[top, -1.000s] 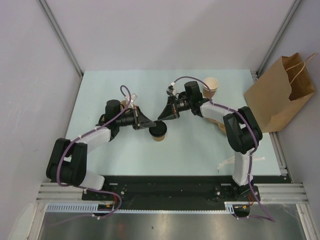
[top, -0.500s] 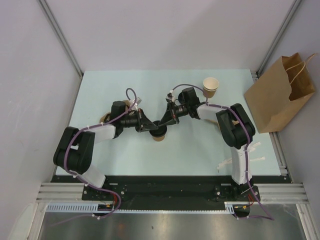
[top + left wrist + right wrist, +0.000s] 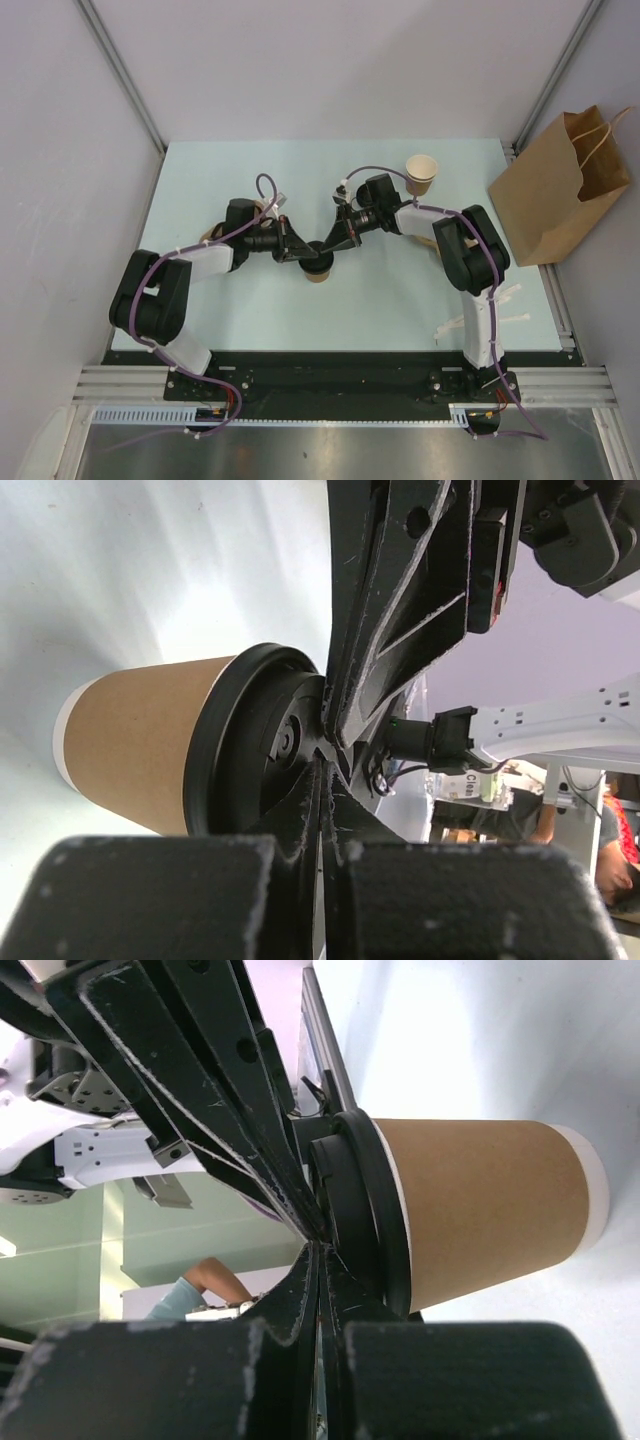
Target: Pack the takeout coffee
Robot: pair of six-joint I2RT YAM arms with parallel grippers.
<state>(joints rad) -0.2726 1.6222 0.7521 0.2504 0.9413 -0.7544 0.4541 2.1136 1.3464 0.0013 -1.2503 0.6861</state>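
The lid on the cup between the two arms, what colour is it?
Black. The lid shows best in the left wrist view, sitting on the tan cup.

left gripper [image 3: 304, 253], right gripper [image 3: 325, 246] — closed, tips meeting

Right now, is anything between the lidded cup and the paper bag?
Yes: the right arm's elbow lies across the straight line from the lidded cup to the paper bag. The open cup sits farther back, off that line.
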